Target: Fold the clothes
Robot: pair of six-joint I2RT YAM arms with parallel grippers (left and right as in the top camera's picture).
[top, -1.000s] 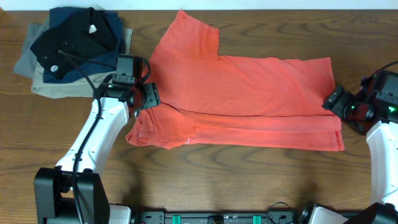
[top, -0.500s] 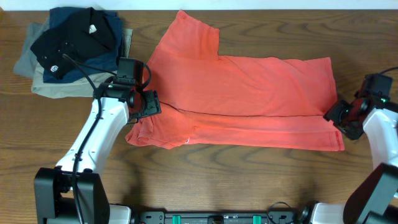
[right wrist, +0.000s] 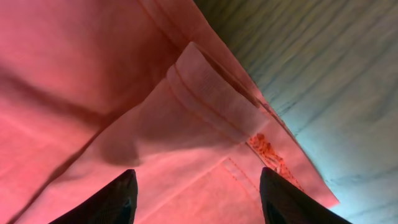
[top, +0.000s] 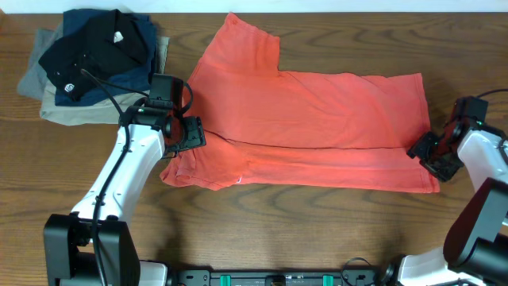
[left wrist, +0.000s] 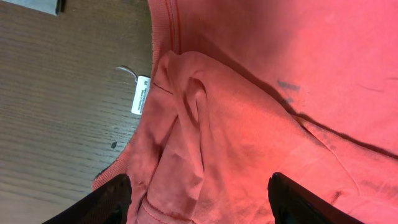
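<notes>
Now: T-shirt lengthwise across the surface, both tools released

Overhead. Coral-red T-shirt (top: 317, 119) lies flat on the wooden surface (top: 317, 230). Long axis runs left to right. Neck and sleeve end is at the left, hem at the right. One sleeve (top: 242, 44) points toward the far edge. A long fold line runs along the body, with a lower strip showing beneath it. Left tool (top: 189, 131) sits at the bunched left end; right tool (top: 425, 152) sits at the hem corner. A stack of folded garments (top: 87, 63), black over navy over khaki, lies at the far left, apart from the shirt.

Left wrist. Fingers (left wrist: 112, 199) are spread wide, not clamped; wrinkled red cloth lies between and below them. A white label (left wrist: 140, 94) lies on the wood just beside the shirt edge.

Right wrist. Fingers (right wrist: 118, 196) are likewise spread wide, gripping nothing. The turned-over hem (right wrist: 211, 99), double-stitched, lies ahead of them, its corner pointing toward bare wood.
</notes>
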